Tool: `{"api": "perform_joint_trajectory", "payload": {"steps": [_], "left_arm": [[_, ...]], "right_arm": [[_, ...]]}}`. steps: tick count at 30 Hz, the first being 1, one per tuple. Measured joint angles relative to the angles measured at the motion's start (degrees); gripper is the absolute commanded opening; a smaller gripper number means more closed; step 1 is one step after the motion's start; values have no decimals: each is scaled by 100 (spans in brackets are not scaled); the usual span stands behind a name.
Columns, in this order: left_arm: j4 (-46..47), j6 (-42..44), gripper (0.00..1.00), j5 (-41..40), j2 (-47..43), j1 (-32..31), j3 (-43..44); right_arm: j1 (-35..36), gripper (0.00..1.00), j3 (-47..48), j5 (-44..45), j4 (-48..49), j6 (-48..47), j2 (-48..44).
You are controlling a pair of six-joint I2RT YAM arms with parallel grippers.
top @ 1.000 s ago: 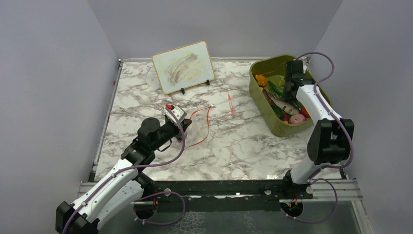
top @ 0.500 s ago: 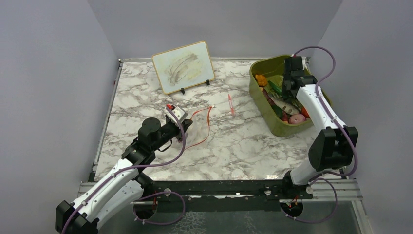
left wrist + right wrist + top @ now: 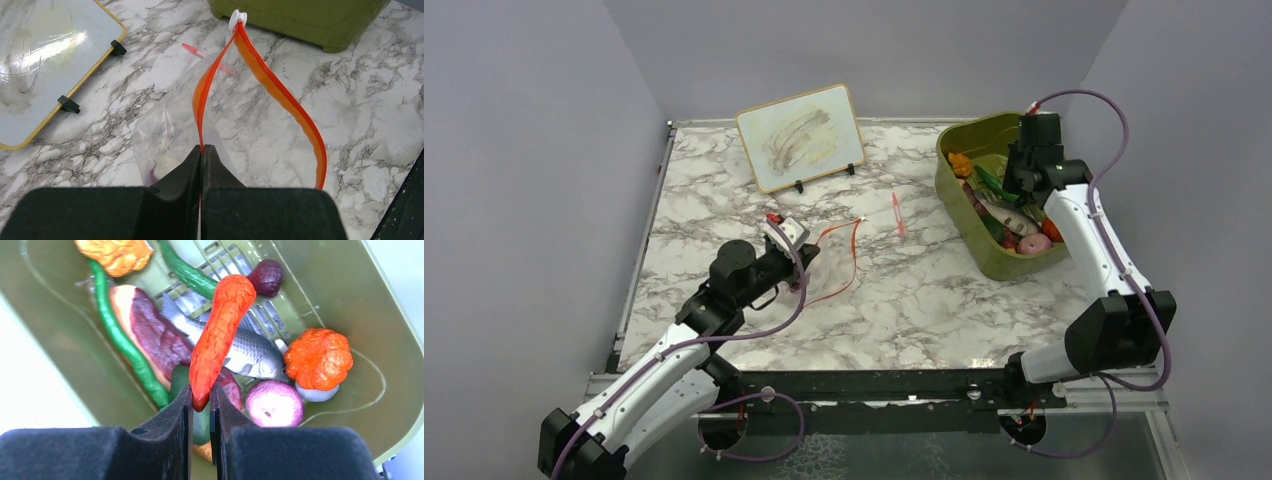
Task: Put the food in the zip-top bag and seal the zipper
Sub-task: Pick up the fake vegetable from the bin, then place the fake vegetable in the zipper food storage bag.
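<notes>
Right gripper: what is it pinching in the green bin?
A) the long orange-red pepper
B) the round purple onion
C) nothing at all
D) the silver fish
A: in the right wrist view, the right gripper is closed on the lower tip of the long orange-red pepper. The fish lies untouched beneath it in the green bin.

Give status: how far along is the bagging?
Done: the left gripper pinches one side of the zipper strip, holding open the mouth of the clear bag. In hand: the right gripper grips an orange-red piece above the green bin. Left: bag it, then the fish and the rest, then seal. Whether the bag holds anything yet is unclear.
</notes>
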Motion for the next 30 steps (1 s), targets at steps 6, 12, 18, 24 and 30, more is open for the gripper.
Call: {"api": "perform_joint_trajectory", "payload": {"steps": [6, 12, 18, 24, 30], "left_arm": [[44, -146, 0, 0, 90, 0, 0], [79, -420, 0, -72, 273, 0, 94], [-92, -732, 0, -444, 905, 0, 815], [-173, -955, 0, -706, 1412, 0, 1377], [-216, -1180, 0, -774, 1751, 0, 1611]], "right_arm": [[24, 1, -33, -732, 136, -17, -634], [42, 1, -39, -1521, 304, -20, -988], [76, 1, -39, -2579, 358, -22, -1307], [114, 1, -205, -3762, 881, 92, -2004], [251, 1, -555, -4940, 1458, 476, -2234]]}}
